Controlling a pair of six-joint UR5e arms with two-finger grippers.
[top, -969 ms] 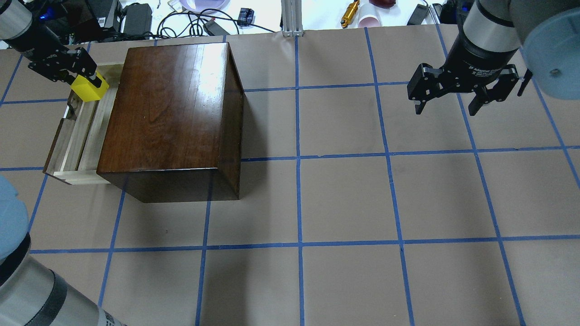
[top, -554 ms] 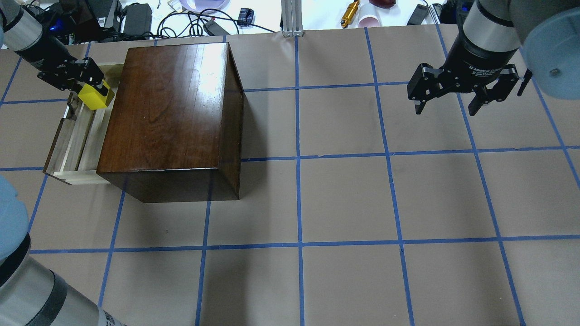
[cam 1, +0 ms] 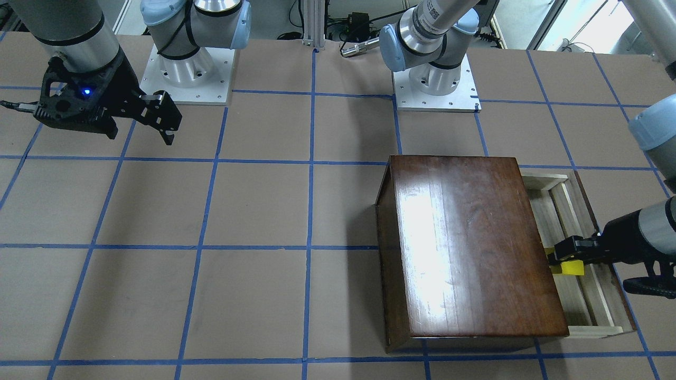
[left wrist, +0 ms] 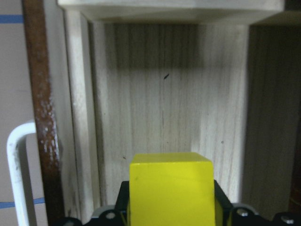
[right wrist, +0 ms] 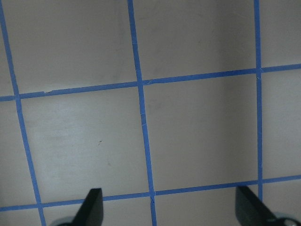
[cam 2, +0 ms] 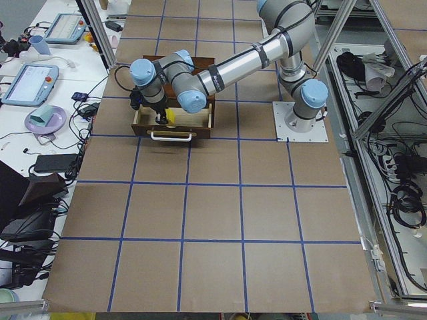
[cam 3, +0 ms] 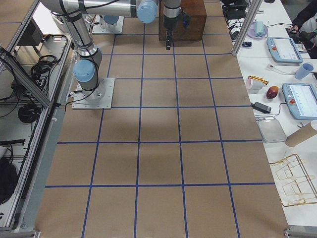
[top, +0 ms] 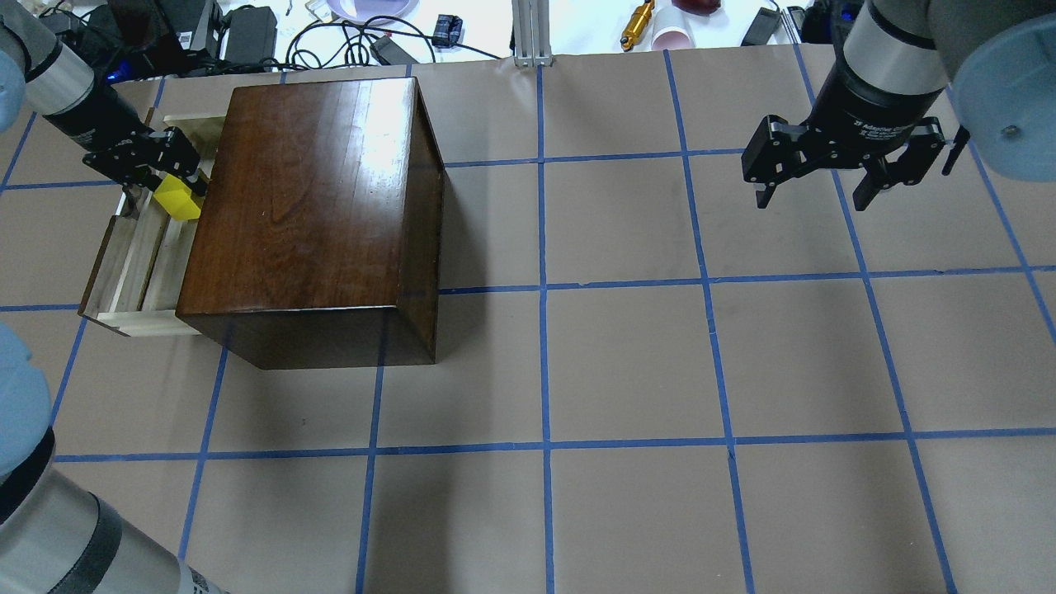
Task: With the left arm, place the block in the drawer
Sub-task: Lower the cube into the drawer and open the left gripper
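A brown paper counter [top: 627, 363] ruled into squares by blue tape carries a big glossy dark wooden box [top: 313, 198], and everything here is placed relative to that box. A shallow pale wood drawer [top: 140, 264] stands pulled out from the side of the box nearest the robot's left arm [top: 70, 95]. That leaves its inside open from above, which is probably why the arm reaches down just beside the box and not over it. The arm's black pincer [top: 165, 177] is clenched on a small bright yellow block [top: 181, 200], a finger pressed to each side. It holds the block over the drawer floor, close against the box wall, and the grip looks kept on so the block can be lowered and not dropped. The wrist camera shows bare pale boards ahead of the block, the drawer's side walls, and its dark front with a curved silvery handle [left wrist: 16, 169]. The block is the only thing seen inside the drawer, and whether it already touches the floor cannot be told. The right pincer [top: 813, 198] hangs well apart from the box over bare counter, fingers spread and holding nothing, apparently parked out of the way.
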